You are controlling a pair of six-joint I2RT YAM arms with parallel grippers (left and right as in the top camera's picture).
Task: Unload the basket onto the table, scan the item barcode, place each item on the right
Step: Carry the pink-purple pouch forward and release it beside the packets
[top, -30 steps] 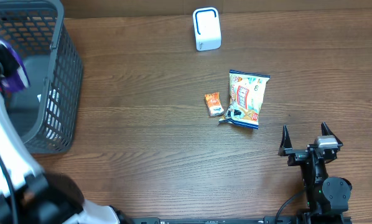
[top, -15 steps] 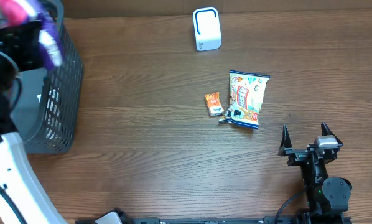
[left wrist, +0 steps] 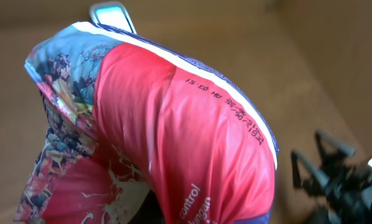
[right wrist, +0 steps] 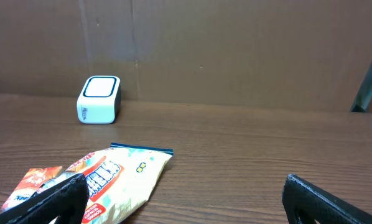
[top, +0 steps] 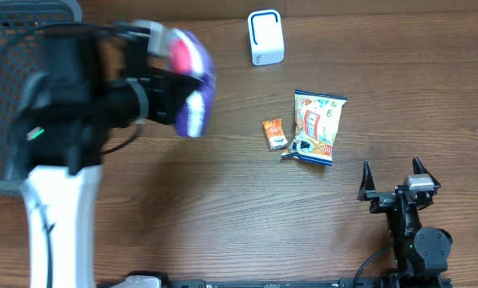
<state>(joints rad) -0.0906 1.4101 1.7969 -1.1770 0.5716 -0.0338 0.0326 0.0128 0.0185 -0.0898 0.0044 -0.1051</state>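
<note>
The item is a pink and purple foil packet (top: 189, 90), held above the table's left half with my left gripper (top: 173, 100) shut on it. In the left wrist view the packet (left wrist: 173, 137) fills the picture, a printed date code along its edge, and hides the fingers. No barcode shows on this side. The white scanner (top: 265, 37) with its blue-rimmed window stands at the back centre, right of the packet; its top (left wrist: 111, 14) peeks above the packet. My right gripper (top: 393, 172) rests open near the front right, nothing between its fingers.
A grey mesh basket (top: 7, 76) stands at the far left, partly behind my left arm. A yellow snack bag (top: 317, 126) and a small orange packet (top: 275, 133) lie mid-table, just ahead of the right gripper (right wrist: 186, 199). The scanner (right wrist: 99, 99) stands beyond them.
My left arm has swung right, out of the basket and over the table, carrying the pink and purple packet toward the scanner. The right arm has not moved.
</note>
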